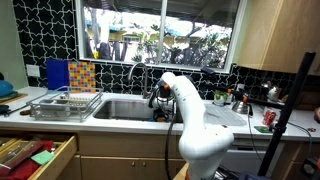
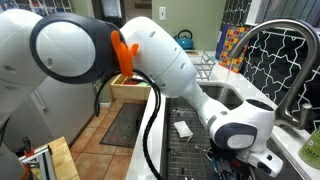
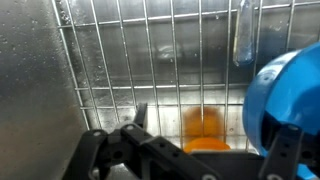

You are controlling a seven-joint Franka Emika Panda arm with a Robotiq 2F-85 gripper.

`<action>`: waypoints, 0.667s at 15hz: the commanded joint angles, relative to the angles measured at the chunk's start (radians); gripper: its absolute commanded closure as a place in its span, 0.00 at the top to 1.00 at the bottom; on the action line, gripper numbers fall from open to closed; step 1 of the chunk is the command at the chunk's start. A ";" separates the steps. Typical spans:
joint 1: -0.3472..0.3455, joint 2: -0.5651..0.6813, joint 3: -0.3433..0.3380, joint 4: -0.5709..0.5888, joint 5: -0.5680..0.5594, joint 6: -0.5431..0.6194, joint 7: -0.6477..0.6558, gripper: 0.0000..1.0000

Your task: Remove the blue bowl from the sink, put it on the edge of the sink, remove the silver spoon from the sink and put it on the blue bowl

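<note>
In the wrist view the blue bowl sits at the right on the wire grid on the bottom of the sink. My gripper is open and low in the sink, and its right finger stands in front of the bowl. A small orange thing lies between the fingers, further back. A shiny long piece, perhaps the silver spoon, lies at the top right. In both exterior views the arm reaches down into the sink, and the bowl is mostly hidden.
A curved faucet stands behind the sink. A wire dish rack sits on the counter beside the sink. A drawer stands open below the counter. Bottles and a can stand on the counter's other side.
</note>
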 commanded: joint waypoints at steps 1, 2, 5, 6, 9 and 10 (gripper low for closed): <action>-0.044 -0.002 0.046 0.013 0.054 -0.011 -0.036 1.00; -0.052 -0.011 0.059 0.008 0.070 -0.006 -0.049 1.00; -0.074 -0.033 0.095 0.010 0.107 -0.015 -0.113 1.00; -0.091 -0.038 0.116 0.019 0.128 -0.047 -0.142 1.00; -0.110 -0.057 0.147 0.013 0.176 -0.052 -0.187 1.00; -0.110 -0.062 0.150 0.012 0.183 -0.054 -0.197 1.00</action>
